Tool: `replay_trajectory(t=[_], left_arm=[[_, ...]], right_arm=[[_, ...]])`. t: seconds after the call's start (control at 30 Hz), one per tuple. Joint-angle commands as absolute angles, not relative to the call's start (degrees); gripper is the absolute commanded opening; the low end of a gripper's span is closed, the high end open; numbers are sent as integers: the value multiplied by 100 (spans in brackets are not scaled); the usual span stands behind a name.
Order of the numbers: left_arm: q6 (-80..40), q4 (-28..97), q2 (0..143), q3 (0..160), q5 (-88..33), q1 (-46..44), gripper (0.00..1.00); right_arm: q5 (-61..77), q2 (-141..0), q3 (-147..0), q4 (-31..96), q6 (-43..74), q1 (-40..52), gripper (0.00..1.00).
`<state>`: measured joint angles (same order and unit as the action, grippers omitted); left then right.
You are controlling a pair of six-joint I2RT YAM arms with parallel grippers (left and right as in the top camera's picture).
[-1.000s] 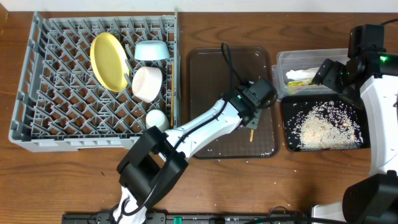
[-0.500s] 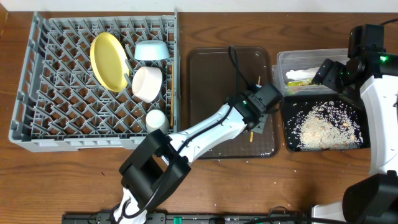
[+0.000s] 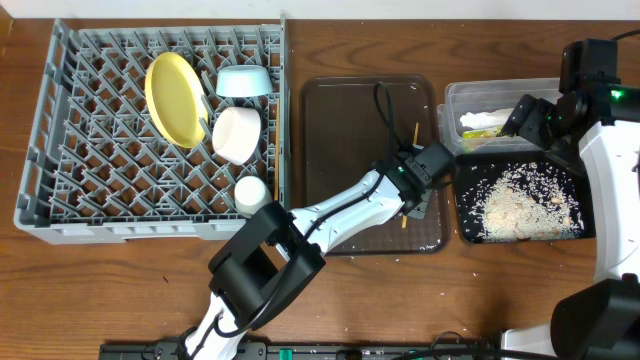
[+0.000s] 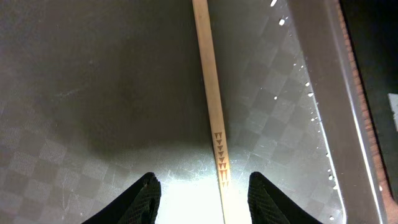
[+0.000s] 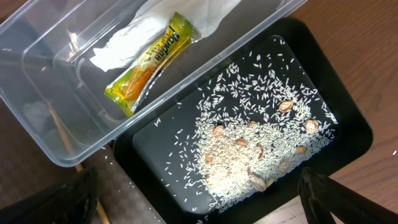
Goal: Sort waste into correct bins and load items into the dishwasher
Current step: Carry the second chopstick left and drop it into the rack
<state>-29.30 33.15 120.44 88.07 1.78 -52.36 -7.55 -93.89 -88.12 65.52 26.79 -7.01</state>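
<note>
Two dark fingers [image 4: 146, 199] of the left gripper [image 4: 204, 182] are held apart over the dark brown serving tray [image 4: 93, 74], and nothing is clamped between them. One wooden chopstick [image 4: 210, 93] is seen lying flat on the tray in the gap, nearer one finger than the other, with bare tray showing on either side. It is pointed ahead, past the fingertips.

The right gripper [image 5: 196, 193] is spread wide and empty. Beneath it the black tray [image 5: 329, 87] is seen, strewn with rice scraps [image 5: 249, 155]. Just ahead of it the clear tub [image 5: 37, 68] is set, with the snack wrapper [image 5: 149, 62] and napkin [image 5: 130, 37] inside.

Well off to the left gripper's left, the dish rack [image 3: 100, 190] is loaded with the yellow plate [image 3: 172, 97], white bowl [image 3: 237, 133], light blue bowl [image 3: 243, 80] and cup [image 3: 252, 190].
</note>
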Motion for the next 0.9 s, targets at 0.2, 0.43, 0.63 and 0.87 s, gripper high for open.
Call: replay_trajectory(t=[0.2, 0.43, 0.63, 0.87], left_arm=[[-3061, 3264, 12283, 8899, 187, -5264, 47], [-3076, 3175, 12495, 8899, 187, -5304, 47], [-3063, 3181, 12497, 8899, 200, -5317, 28], [-2770, 3247, 12497, 8901, 482, -5306, 8]], right_arm=[[-834, -9312, -8882, 6558, 2783, -720, 99], [-834, -9312, -8882, 6560, 2783, -720, 99], [-834, -9310, -8882, 6560, 2783, -722, 99], [-834, -9312, -8882, 6558, 2783, -720, 99]])
